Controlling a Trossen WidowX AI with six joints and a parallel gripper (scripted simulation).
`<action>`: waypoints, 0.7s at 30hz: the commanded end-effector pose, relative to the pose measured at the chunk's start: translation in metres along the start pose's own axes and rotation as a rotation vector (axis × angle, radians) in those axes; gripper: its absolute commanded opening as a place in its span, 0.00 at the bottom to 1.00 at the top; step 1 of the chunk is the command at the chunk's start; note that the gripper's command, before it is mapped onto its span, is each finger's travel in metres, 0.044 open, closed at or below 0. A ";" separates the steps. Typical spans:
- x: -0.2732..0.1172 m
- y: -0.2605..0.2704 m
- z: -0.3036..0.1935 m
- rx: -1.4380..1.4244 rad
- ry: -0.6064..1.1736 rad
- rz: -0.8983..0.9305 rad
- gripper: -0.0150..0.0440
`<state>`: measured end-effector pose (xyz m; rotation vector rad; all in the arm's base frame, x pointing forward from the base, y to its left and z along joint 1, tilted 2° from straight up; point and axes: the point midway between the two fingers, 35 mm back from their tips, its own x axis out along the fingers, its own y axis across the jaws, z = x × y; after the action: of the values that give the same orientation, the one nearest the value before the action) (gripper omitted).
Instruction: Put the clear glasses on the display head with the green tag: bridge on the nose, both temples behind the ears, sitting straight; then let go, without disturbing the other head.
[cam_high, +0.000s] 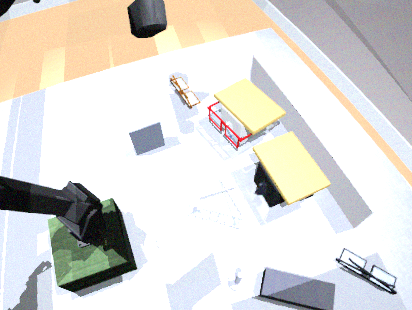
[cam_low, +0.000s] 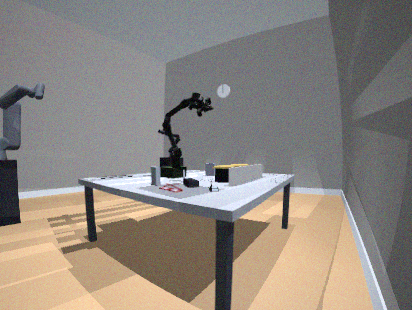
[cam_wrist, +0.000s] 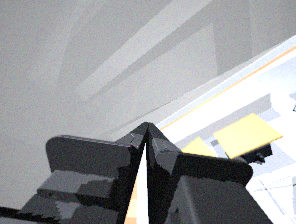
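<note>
The clear glasses (cam_high: 218, 218) lie on the white table in front of the black head, as a faint outline with their temples spread. The black head (cam_high: 265, 187) (cam_wrist: 258, 155) stands under a yellow board and wears no glasses that I can make out. The other head, pale, stands under the second yellow board, with red glasses (cam_high: 220, 126) at its front. No green tag can be made out. My gripper (cam_low: 210, 108) (cam_wrist: 147, 126) is shut and empty, raised high above the table and away from the glasses and heads.
Yellow boards (cam_high: 250, 105) (cam_high: 292, 167) overhang the heads, with a long grey wall (cam_high: 320, 150) behind. Orange glasses (cam_high: 185, 92), a small grey panel (cam_high: 147, 139), a grey box (cam_high: 300, 290) and black-framed glasses (cam_high: 367, 272) are around them. Another red pair (cam_low: 171, 188) lies near the table's edge.
</note>
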<state>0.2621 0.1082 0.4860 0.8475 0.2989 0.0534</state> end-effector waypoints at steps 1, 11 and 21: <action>0.039 -0.039 0.011 0.016 -0.027 -0.172 0.25; 0.101 -0.177 0.063 0.161 -0.086 -0.603 0.25; 0.087 -0.344 0.111 0.466 -0.131 -0.981 0.25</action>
<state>0.3649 -0.1454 0.3059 1.0104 0.5471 -0.8903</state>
